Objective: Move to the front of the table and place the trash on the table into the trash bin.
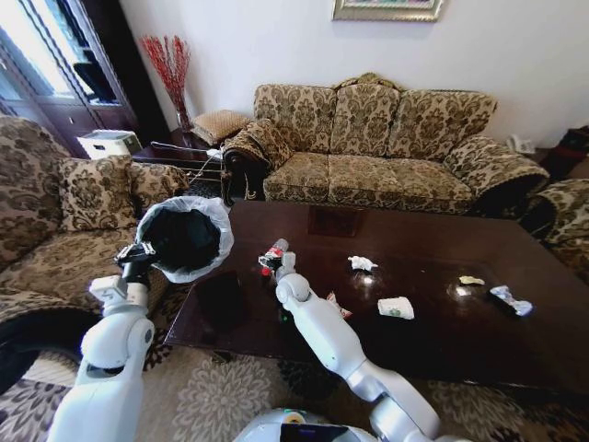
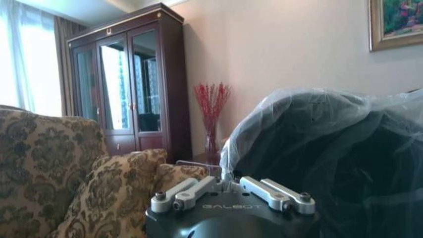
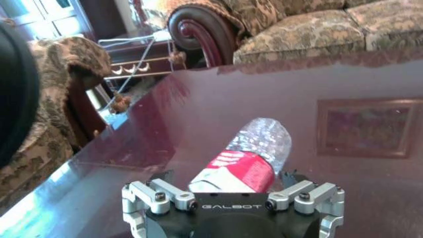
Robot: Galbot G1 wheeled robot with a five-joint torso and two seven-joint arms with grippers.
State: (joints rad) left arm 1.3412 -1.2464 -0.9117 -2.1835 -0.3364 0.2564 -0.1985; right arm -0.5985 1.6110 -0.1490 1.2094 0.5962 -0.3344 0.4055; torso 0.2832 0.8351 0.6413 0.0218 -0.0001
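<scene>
Your right claw (image 3: pixel 235 196) reaches for the bottle (image 3: pixel 248 161); your left claw (image 1: pixel 138 255) grips the bin (image 1: pixel 184 238); tissues (image 1: pixel 362 263) and wrappers (image 1: pixel 511 299) remain on the bench (image 1: pixel 423 322).

You see the right gripper (image 3: pixel 233 191) open at the bottle (image 3: pixel 248 161), which points toward twelve o'clock above the table (image 3: pixel 198 99), sofa (image 3: pixel 297 29) beyond.
</scene>
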